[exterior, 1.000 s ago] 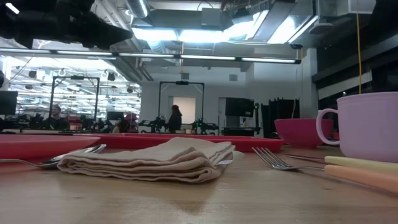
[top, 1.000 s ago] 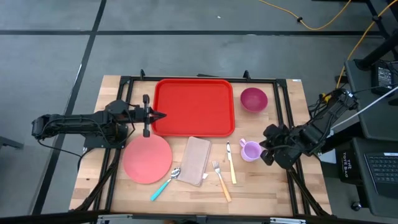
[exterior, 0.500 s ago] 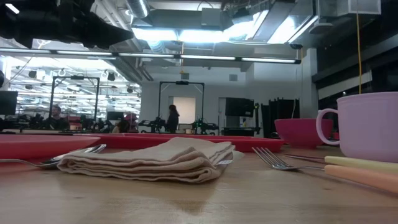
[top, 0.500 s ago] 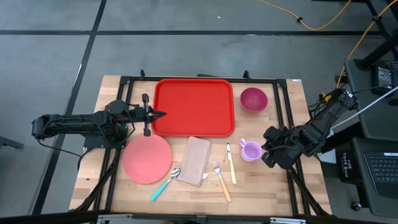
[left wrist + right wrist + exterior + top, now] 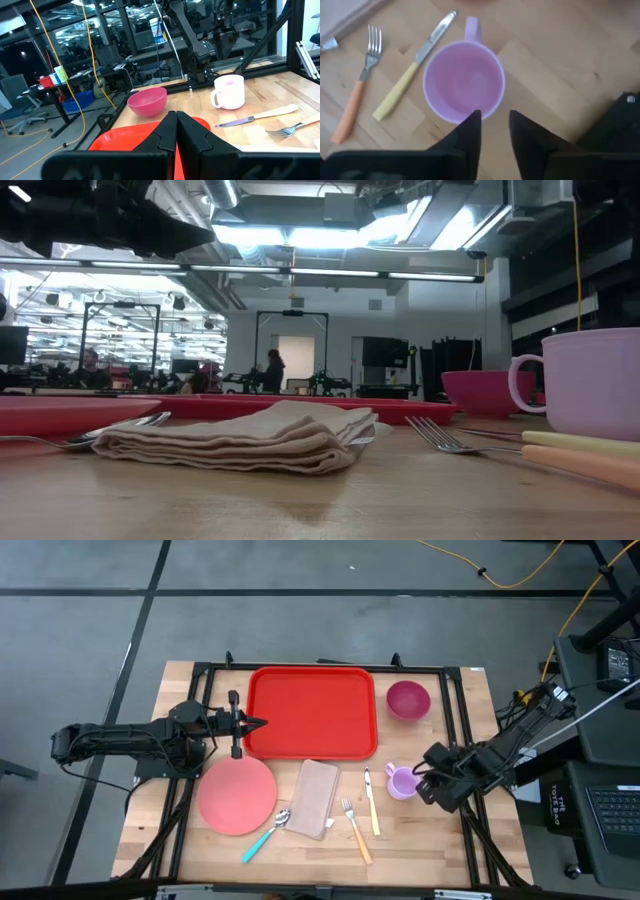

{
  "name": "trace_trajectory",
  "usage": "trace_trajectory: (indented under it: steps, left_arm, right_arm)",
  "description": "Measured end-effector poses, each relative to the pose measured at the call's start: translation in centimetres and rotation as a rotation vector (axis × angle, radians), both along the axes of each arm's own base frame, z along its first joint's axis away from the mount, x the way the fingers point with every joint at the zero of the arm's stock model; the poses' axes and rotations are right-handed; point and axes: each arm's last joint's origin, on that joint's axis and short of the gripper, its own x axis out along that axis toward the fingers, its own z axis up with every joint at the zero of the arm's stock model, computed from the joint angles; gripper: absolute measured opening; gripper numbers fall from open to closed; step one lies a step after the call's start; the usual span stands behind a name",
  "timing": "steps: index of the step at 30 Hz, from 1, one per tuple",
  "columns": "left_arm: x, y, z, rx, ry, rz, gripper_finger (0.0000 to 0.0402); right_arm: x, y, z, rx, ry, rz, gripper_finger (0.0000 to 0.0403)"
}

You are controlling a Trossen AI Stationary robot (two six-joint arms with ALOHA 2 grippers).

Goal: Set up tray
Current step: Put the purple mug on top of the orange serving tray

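Right hand [image 5: 494, 131] part-open, seemingly above mug [image 5: 464, 82]

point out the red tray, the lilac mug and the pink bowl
red tray [image 5: 312, 710], high view, on its bare floor near the middle
lilac mug [image 5: 463, 83], right wrist view, on the inside bottom of the cup
pink bowl [image 5: 407, 699], high view, in the middle of its hollow

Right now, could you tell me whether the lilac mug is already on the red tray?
No, the lilac mug stands on the bare wooden table, just off the red tray, beside the knife.
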Motion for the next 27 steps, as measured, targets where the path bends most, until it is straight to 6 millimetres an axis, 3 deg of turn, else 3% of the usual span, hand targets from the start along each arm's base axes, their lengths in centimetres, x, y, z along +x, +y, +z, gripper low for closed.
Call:
trace_trajectory:
  steps: [6, 27]
  left_arm:
    - [0.0, 0.0, 0.0, -0.001, 0.0, 0.0, 0.0004]
    - [0.0, 0.0, 0.0, -0.001, 0.001, 0.0, 0.0004]
  right_arm:
    - [0.3, 0.4, -0.5, 0.048, -0.022, 0.003, 0.0145]
    - [0.2, 0.2, -5.1, 0.086, -0.04, -0.143, 0.0146]
